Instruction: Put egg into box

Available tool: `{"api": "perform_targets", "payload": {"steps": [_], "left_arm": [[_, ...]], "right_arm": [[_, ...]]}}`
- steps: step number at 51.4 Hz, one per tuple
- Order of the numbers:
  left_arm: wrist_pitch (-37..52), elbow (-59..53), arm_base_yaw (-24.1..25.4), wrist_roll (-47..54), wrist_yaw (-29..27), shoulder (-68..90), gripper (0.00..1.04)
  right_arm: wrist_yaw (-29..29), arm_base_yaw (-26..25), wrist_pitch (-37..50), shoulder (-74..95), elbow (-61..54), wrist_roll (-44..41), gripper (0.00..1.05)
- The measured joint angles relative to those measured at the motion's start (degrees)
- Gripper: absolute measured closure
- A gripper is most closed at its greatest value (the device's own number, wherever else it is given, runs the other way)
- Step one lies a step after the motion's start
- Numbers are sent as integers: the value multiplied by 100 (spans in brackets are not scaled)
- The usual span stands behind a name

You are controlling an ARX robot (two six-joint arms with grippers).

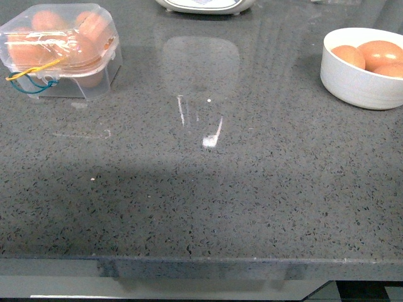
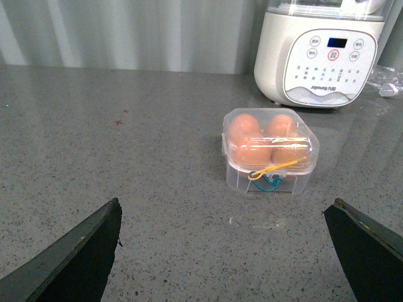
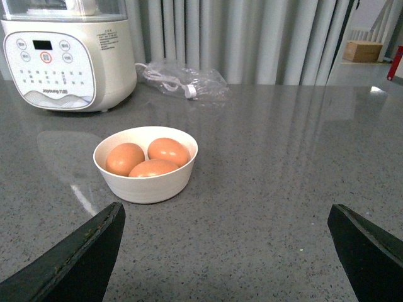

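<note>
Eggs (image 3: pixel 150 160) in the far-right white bowl (image 3: pixel 146 185) look smooth, fragile (easily cracked); grip one gently around its middle. Both grippers (image 2: pixel 223 251) (image 3: pixel 227 251) hang apart, empty.

You see a grey speckled counter (image 1: pixel 208 207). The closed box (image 1: pixel 60 50) sits at its far left corner, a white bowl (image 1: pixel 362 78) near its right edge, an appliance (image 1: pixel 204 5) along its far edge.

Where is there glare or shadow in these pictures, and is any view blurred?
Front view: bright glare streaks on the counter, and a dark shadow band across its near part. Left wrist view: the box is sharp. Right wrist view: the bowl is sharp, with soft reflections beside it.
</note>
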Motion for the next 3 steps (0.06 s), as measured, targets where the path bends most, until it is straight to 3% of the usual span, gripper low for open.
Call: {"api": "perform_targets", "payload": {"steps": [3], "left_arm": [[0, 0, 0, 0, 0, 0, 7]], "right_arm": [[0, 0, 0, 0, 0, 0, 7]]}}
